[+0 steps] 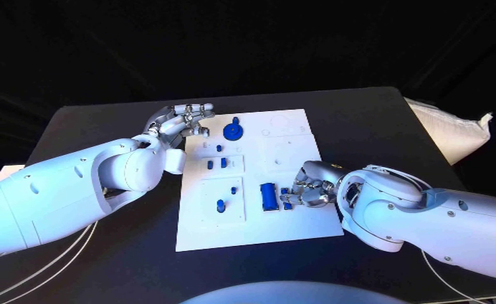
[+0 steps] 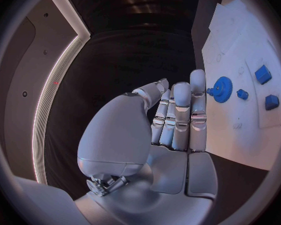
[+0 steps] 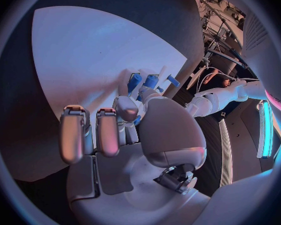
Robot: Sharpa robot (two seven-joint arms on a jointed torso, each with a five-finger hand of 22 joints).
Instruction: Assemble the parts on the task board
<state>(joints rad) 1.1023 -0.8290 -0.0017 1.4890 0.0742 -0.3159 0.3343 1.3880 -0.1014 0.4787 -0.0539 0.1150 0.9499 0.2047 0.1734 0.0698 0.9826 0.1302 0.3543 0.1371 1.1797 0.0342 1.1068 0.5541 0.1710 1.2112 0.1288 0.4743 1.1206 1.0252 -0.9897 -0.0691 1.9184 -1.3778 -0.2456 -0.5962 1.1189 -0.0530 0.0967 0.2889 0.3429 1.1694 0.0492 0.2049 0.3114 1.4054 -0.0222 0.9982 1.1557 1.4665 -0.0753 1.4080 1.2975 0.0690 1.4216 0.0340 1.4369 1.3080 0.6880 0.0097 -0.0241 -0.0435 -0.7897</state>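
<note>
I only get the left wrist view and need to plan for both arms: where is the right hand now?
Observer: The right hand is over the near right part of the task board, beside a long blue part.
Operator: Holding anything?
Observer: Its fingertips meet small blue pieces there, but I cannot confirm a grip.
Operator: Any other parts on the near side?
Observer: Two small blue parts lie on the board's near left panel.

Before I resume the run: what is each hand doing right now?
Left hand: open, fingers straight, holding nothing, beside the blue gear.
Right hand: at the blue parts; grip cannot be told.
</note>
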